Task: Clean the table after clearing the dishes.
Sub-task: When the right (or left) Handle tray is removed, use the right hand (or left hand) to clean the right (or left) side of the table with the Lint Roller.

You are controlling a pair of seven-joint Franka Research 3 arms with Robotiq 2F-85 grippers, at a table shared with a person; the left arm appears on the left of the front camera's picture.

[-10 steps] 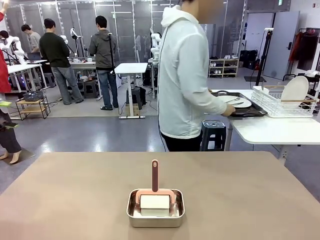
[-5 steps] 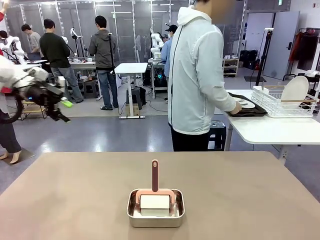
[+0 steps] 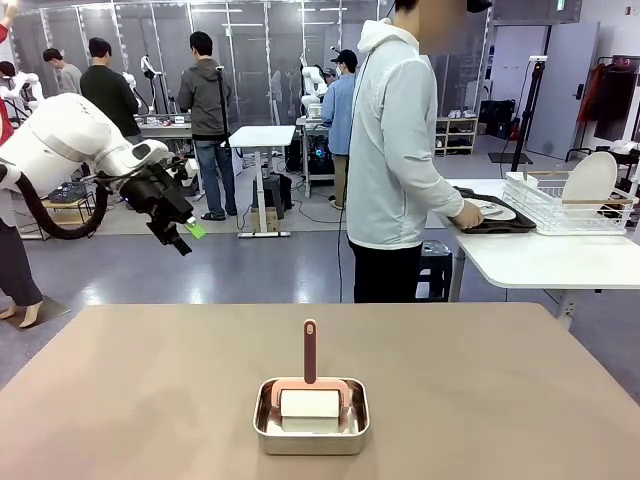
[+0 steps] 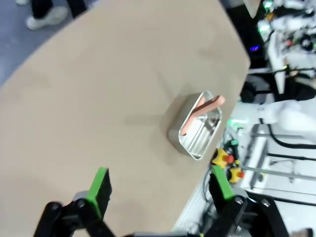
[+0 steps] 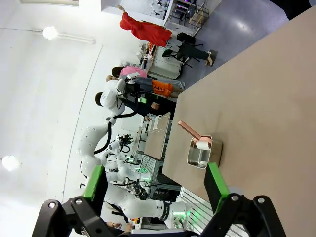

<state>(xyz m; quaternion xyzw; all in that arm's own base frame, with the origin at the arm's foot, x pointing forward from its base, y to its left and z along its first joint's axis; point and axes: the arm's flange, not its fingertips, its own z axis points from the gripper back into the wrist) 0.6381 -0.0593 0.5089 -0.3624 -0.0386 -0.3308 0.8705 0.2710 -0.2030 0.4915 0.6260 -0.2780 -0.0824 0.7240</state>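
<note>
So the big change: the left gripper [image 3: 187,238] swings into the front view from 9 o'clock. A second ago only its fingertips show at the edge of that view, half a second ago the whole gripper is in at the left, and now it hangs high off the table's far left corner, at about 10 o'clock. Its jaws are spread wide with nothing between them, which its own wrist view [image 4: 159,185] confirms.

Meanwhile the person [image 3: 395,150] has shuffled toward 3 o'clock and has a hand [image 3: 466,215] on the tray [image 3: 497,227] with the dishes [image 3: 490,209], parked on the side table [image 3: 545,262] next to the rack [image 3: 565,208]. So the table [image 3: 150,380] is clear of dishes, and I'd guess the wiping part is about to kick off. The pan [image 3: 310,441] with the pink-handled tool [image 3: 310,352] sits at 6 o'clock, untouched, well apart from the left gripper.

The right gripper [image 5: 154,181] is also spread and empty, up in the air looking across at the pan [image 5: 203,153].

Hard to make out:
- The left wrist view is smeared, so the pan [image 4: 195,131] is just a shiny blur.
- The person's body cuts off part of the tray.
- I can't pick out any cutlery.
- I can't tell if the tool's white head is a sponge or a roller.
</note>
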